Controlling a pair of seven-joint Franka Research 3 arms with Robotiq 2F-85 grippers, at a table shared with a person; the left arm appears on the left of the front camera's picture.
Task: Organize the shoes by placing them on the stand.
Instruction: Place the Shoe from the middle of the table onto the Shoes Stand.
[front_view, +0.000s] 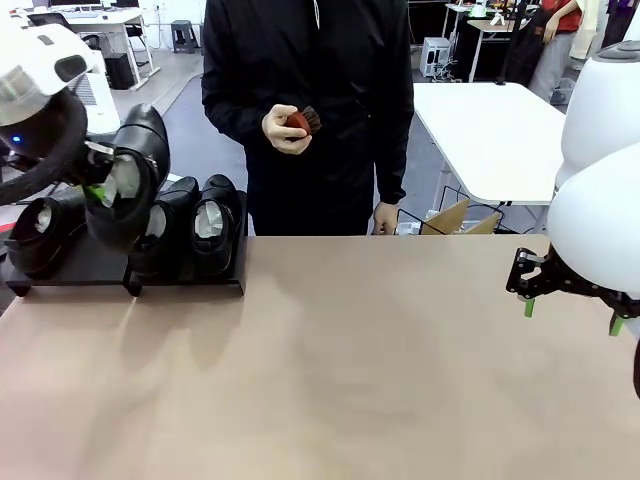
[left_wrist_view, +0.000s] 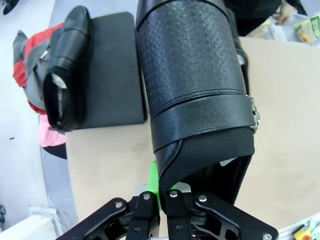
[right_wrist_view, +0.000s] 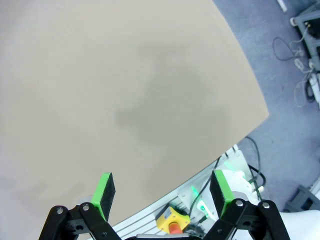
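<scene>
My left gripper (front_view: 100, 190) is shut on the rim of a glossy black shoe (front_view: 132, 185) and holds it in the air over the black stand (front_view: 190, 278), toe up. In the left wrist view the held shoe (left_wrist_view: 195, 90) hangs from the gripper (left_wrist_view: 161, 196) above the stand (left_wrist_view: 112, 70). A shoe (front_view: 40, 235) lies on the stand's left end, also seen in the wrist view (left_wrist_view: 67, 65). Two more shoes (front_view: 165, 232) (front_view: 215, 225) stand side by side on its right section. My right gripper (front_view: 570, 315) (right_wrist_view: 162, 192) hovers open and empty over the table's right edge.
A person in black stands behind the table, one hand holding a small reddish-brown brush (front_view: 300, 122). The brown tabletop (front_view: 350, 370) stretches bare between the stand and my right arm. A cardboard box (front_view: 462, 218) sits past the far edge. A yellow stop button (right_wrist_view: 172, 220) lies below the table edge.
</scene>
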